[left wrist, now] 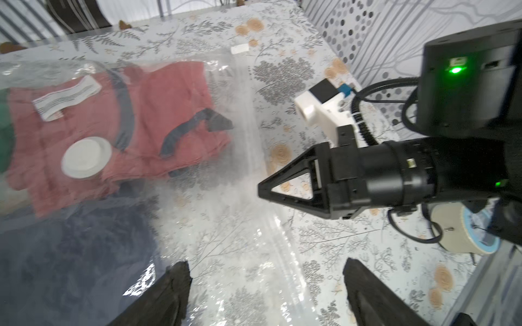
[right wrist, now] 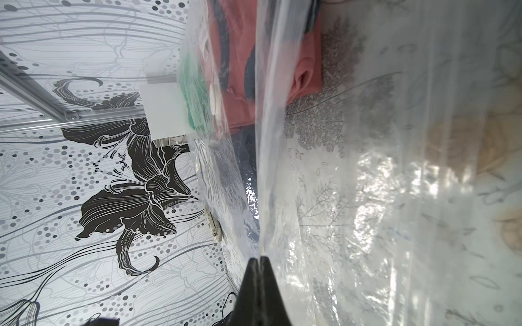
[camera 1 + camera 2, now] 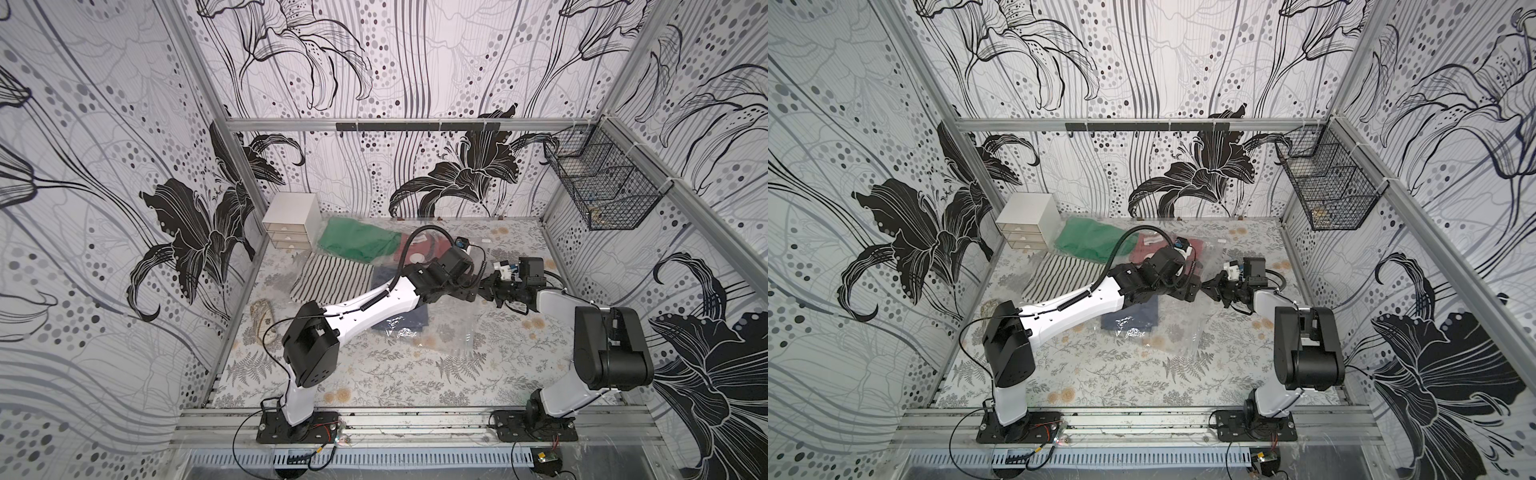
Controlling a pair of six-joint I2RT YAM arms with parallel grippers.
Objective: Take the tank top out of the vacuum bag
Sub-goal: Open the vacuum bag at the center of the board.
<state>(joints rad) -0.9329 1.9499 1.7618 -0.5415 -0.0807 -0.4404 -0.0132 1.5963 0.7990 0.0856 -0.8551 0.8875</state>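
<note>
Only close-up: right end effector (image 2: 258,258) on vacuum bag (image 2: 324,197)

Both top views: mounted high over the arm bases, facing down and toward the back wall, whole fern-printed table (image 3: 374,374) covered. Wrist views: low, close, both sharing the clear crinkly plastic vacuum bag (image 1: 226,225); right one nearest.

Right pincer (image 2: 258,259) closed, left pincer (image 1: 267,265) spread wide.

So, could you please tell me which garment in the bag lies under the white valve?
The red garment with dark straps; the green garment and the navy garment lie clear of the valve.
</note>
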